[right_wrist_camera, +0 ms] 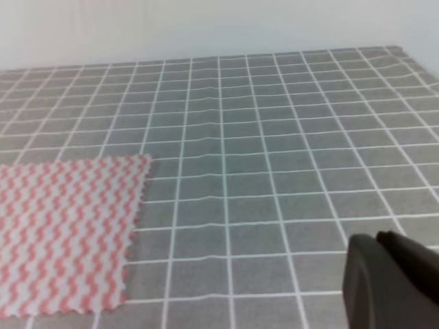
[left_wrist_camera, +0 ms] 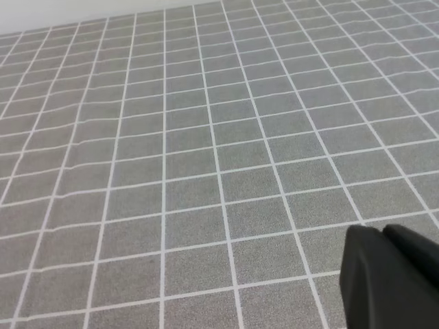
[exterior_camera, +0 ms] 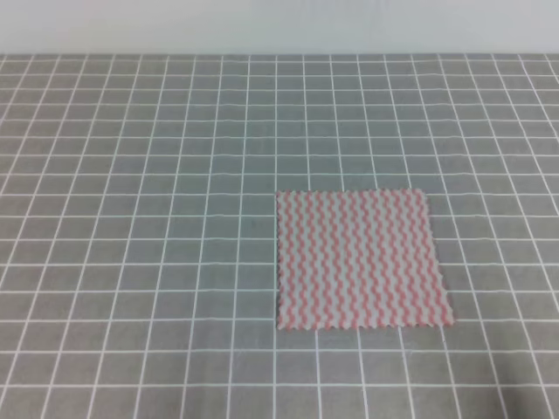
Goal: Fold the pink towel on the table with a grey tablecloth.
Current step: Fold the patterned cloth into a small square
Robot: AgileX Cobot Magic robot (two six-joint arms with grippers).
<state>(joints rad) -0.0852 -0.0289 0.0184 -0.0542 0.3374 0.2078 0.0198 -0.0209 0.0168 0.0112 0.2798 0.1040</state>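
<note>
The pink towel lies flat and spread out on the table with a grey tablecloth, right of centre in the exterior high view. Its pink-and-white zigzag stripes run front to back. In the right wrist view the pink towel fills the lower left, with its right edge and far corner showing. Neither arm appears in the exterior high view. Only a dark part of my left gripper shows, at the lower right of the left wrist view, over bare tablecloth. A similar dark part of my right gripper sits right of the towel, apart from it.
The grey tablecloth with its white grid reaches every edge of the left wrist view. A pale wall runs behind the table's far edge. The table's far right corner shows in the right wrist view.
</note>
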